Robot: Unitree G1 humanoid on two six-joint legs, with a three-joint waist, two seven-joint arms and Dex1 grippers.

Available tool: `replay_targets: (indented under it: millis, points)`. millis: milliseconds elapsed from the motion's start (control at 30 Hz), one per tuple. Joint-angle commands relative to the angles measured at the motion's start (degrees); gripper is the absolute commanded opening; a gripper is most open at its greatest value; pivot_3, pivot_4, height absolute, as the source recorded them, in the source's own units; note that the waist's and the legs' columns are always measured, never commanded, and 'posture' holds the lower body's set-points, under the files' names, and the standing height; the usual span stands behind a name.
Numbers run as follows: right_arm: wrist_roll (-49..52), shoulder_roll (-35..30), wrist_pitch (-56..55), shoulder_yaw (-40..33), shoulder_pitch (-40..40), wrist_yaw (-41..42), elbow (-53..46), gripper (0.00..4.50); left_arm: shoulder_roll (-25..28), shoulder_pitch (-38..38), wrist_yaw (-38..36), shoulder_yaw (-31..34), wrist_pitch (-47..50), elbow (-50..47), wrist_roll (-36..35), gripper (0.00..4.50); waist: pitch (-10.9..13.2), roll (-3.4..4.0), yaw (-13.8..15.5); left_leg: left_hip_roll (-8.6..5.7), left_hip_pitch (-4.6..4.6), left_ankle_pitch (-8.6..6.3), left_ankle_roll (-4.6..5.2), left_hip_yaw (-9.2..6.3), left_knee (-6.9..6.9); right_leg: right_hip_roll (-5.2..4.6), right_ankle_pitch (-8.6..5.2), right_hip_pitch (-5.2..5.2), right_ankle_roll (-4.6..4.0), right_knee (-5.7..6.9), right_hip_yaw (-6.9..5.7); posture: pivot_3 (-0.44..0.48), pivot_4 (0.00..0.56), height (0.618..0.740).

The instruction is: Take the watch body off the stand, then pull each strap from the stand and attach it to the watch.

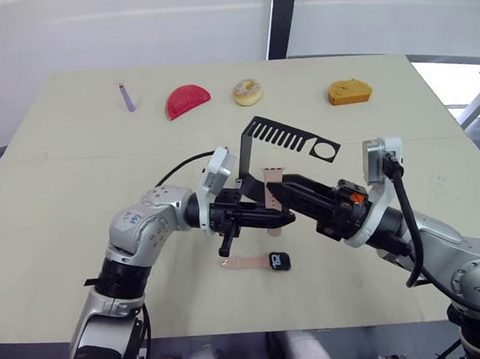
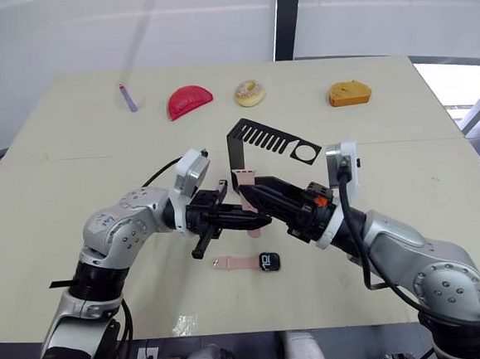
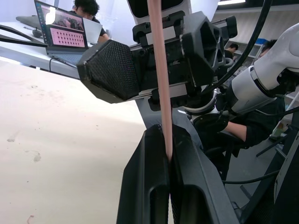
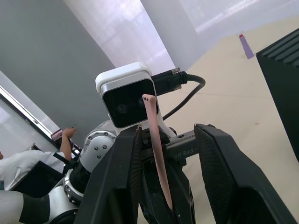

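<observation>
- We find the left gripper (image 1: 283, 218) with its jaws shut on the lower end of one strap (image 3: 160, 84). The band rises upright from between them, held above the worktop (image 1: 72, 159) just in front of the stand (image 1: 280, 135).
- The right gripper (image 4: 170, 186) faces it with jaws partly open. The strap stands in the gap between them, touching neither finger as far as we can tell.
- The watch body (image 1: 280, 261) lies flat on the worktop below both grippers. The other strap (image 1: 245, 261) lies with its end at the case; whether it is seated we cannot tell.
- We judge the held strap light, thin and pliant. It shows a slight bow along its length, so its free end will likely sway.
- Its surface looks smooth and matte, rubber-like. We expect fair grip, with little risk of damage.
- We advise taking hold close to the end that mates with the case, to limit flexing.
- The watch body looks small, rigid and glossy-faced. We judge it apt to slide and best gripped by its side edges.
- The stand is thin black bent sheet with comb slots and a round hole.
</observation>
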Motion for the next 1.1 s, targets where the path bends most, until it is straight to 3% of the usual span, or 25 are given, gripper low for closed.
replay_targets:
  millis: [33,967,1033,1100]
  points:
    - [0.63,0.77,-1.88,-0.83,-0.22,1.39,-2.41,1.87,-0.48,-1.33,0.15,1.26,-0.08,-0.42,-1.05,0.0,0.0,0.0,-0.01,0.0,0.0,0.0,0.0,0.0,0.0,0.0,0.0,0.0,0.0,0.0,0.0,0.0,0.15,0.737]
    - [0.42,1.08,-1.74,0.22,-0.67,0.98,-3.18,1.87,-0.86,-1.77,0.77,1.41,0.39,-0.64,-1.11,0.0,0.0,0.0,0.0,0.0,0.0,0.0,0.0,0.0,0.0,0.0,0.0,0.0,0.0,0.0,0.0,0.0,0.15,0.737]
    - [0.47,1.09,-1.77,0.25,-0.67,0.97,-3.25,1.36,-0.84,-1.85,0.78,1.43,0.44,-0.62,-1.12,0.0,0.0,0.0,-0.02,0.0,0.0,0.0,0.0,0.0,0.0,0.0,0.0,0.0,0.0,0.0,0.0,0.0,0.15,0.737]
    - [0.31,1.03,-1.74,0.31,-0.68,1.01,-3.35,0.54,-0.85,-1.89,0.84,1.5,0.54,-0.65,-1.19,0.0,0.0,0.0,-0.01,0.0,0.0,0.0,0.0,0.0,0.0,0.0,0.0,0.0,0.0,0.0,0.0,0.0,0.15,0.737]
